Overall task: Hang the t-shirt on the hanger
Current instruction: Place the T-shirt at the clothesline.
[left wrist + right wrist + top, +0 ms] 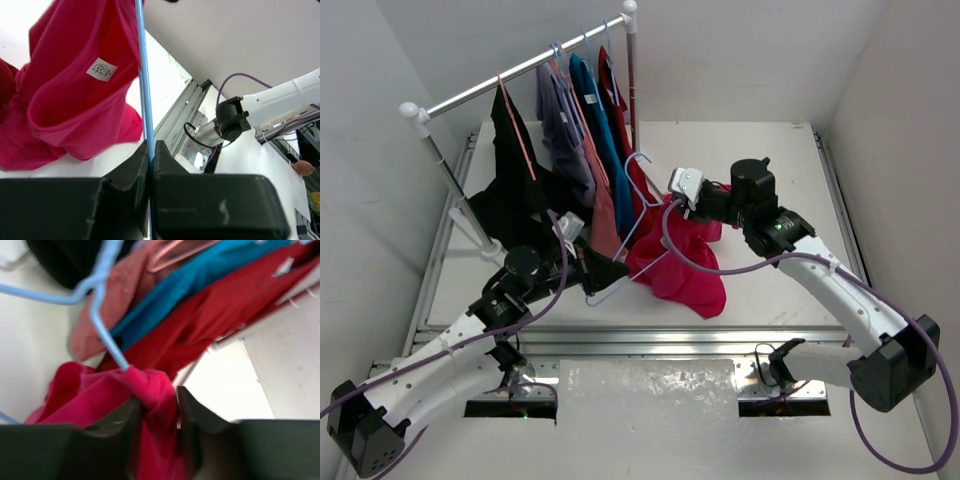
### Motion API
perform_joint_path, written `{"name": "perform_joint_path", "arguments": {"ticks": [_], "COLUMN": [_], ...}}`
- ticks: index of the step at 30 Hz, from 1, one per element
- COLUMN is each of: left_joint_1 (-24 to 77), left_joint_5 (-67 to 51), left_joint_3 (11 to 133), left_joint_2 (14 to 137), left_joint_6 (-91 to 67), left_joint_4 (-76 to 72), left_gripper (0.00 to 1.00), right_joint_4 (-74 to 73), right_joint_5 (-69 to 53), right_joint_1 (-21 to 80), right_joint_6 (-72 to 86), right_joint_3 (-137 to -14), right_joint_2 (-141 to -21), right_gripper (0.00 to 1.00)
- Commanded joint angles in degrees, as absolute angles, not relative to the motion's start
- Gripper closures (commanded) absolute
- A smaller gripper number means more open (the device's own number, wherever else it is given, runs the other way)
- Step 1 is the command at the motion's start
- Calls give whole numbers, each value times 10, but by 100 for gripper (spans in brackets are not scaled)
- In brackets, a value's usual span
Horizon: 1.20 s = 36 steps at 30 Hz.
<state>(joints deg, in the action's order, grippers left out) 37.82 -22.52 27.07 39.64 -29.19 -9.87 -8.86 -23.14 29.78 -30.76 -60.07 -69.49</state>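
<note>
The magenta-pink t-shirt [680, 262] hangs bunched in mid-table, its white neck label [101, 69] facing the left wrist camera. The pale blue wire hanger [636, 215] stands tilted, its hook [638, 160] uppermost and one arm running into the shirt [107, 337]. My left gripper [607, 272] is shut on the hanger's lower wire [145, 100]. My right gripper [702, 205] is closing on a fold of the t-shirt [155, 390] at its top, where the hanger's arm enters the fabric.
A white clothes rail [520, 70] at the back left carries black [515, 170], lavender, salmon-pink [603, 205], teal [600, 125] and dark red shirts on pale blue and pink-orange hangers. Its post [633, 75] stands just behind the hanger's hook. A metal rail [650, 342] edges the table front.
</note>
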Motion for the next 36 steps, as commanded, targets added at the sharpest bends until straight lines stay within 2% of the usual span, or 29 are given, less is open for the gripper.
{"name": "perform_joint_path", "arguments": {"ticks": [1,2,3,8,9,10,11,14,16,20,24,28,30,31,33,36], "left_joint_1": [382,383,383,383,382,382,383,383,383,382,383,382,383,382,383,384], "left_joint_5": [-248,-250,-251,-215,-174,-151,-124,-42,23,229,282,206,111,51,5,-47], "left_joint_3": [305,308,319,387,400,412,425,495,531,608,549,400,351,305,263,254], "left_joint_2": [394,395,398,400,394,389,386,368,360,320,247,224,245,272,312,400], "left_joint_6": [-279,-278,-276,-265,-265,-265,-265,-251,-242,-282,-336,-377,-390,-400,-413,-428], "left_joint_4": [-143,-145,-143,-90,-77,-62,-33,33,71,201,209,132,72,-2,-112,-183], "left_gripper": [100,100,100,100,93,81,57,22,15,9,12,15,17,18,19,19], "right_joint_4": [-77,-79,-79,-58,-48,-39,-20,-7,-8,-39,-47,-37,-52,-62,-87,-94], "right_joint_5": [-323,-330,-337,-338,-324,-311,-296,-260,-242,-205,-178,-127,-118,-121,-134,-155], "right_joint_1": [300,299,299,299,299,299,299,299,299,299,299,299,299,299,299,299], "right_joint_6": [-318,-318,-318,-291,-283,-277,-273,-271,-271,-266,-248,-190,-171,-162,-149,-134], "right_joint_3": [-611,-606,-603,-584,-579,-567,-560,-542,-541,-573,-591,-609,-629,-644,-656,-660], "right_joint_2": [-697,-693,-689,-649,-641,-632,-615,-582,-570,-564,-570,-570,-570,-570,-571,-563], "right_gripper": [73,81,100,100,100,100,100,100,100,100,100,100,100,100,100,100]}}
